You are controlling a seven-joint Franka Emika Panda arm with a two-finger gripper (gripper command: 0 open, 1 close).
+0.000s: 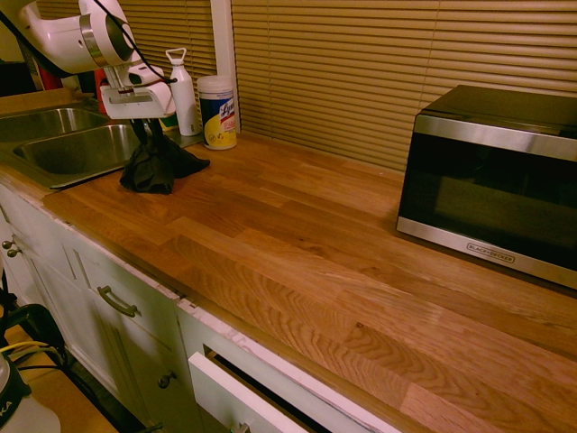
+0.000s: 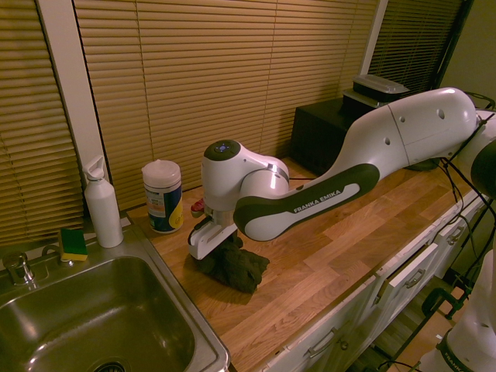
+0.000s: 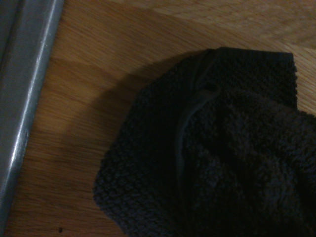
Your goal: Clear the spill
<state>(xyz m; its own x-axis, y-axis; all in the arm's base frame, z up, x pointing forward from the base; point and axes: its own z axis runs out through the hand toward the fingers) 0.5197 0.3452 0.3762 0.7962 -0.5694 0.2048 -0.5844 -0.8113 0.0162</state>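
- The gripper is pinching the top of the black cloth, its fingers closed on it.
- The cloth is resting bunched on the wooden bench beside the sink.

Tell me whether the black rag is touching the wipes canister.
Apart. The second exterior view shows bare wood between the rag and the canister; the first exterior view shows the same gap between rag and canister.
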